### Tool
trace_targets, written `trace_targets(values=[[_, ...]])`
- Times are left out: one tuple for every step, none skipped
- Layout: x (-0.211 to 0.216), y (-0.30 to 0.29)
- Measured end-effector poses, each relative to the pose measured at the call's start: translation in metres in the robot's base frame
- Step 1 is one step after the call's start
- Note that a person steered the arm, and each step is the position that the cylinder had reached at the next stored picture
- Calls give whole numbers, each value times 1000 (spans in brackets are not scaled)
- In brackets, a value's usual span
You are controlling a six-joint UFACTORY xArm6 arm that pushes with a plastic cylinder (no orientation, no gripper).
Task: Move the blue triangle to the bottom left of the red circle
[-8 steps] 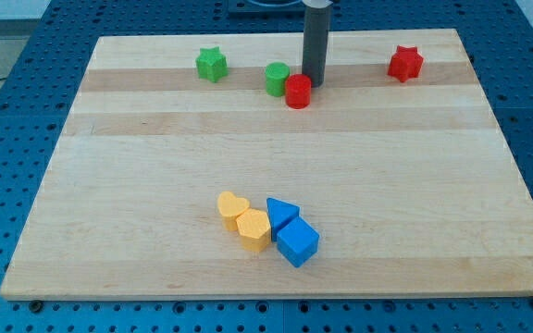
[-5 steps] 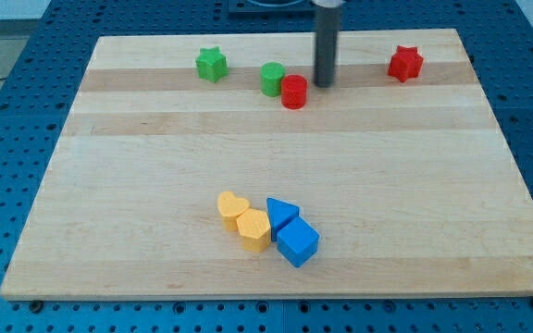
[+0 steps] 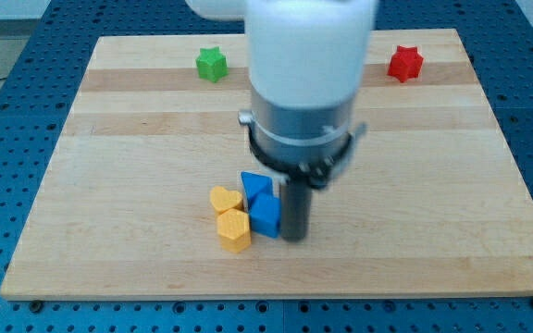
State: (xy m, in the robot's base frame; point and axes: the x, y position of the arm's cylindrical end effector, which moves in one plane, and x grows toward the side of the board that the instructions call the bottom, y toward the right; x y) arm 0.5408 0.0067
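The blue triangle [image 3: 253,185] lies low on the board, left of centre. A blue cube [image 3: 265,215] sits just below it on the right. My tip [image 3: 292,238] rests against the cube's right side, below and right of the triangle. The arm's white and grey body [image 3: 303,83] fills the view's upper middle and hides the red circle.
A yellow heart [image 3: 224,200] and a yellow hexagon [image 3: 234,230] sit left of the blue blocks, touching them. A green star [image 3: 211,63] is at the top left, a red star [image 3: 404,62] at the top right. The green block beside the red circle is hidden.
My tip has come down from beside the red circle at the top to the blue cube's right side. The blue and yellow blocks have shifted to the left.
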Motion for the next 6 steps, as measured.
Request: trace_targets(values=[[-40,-23],[-51,-53],[-83,-96],[-100,-130],[-102,-200],[-132,-235]])
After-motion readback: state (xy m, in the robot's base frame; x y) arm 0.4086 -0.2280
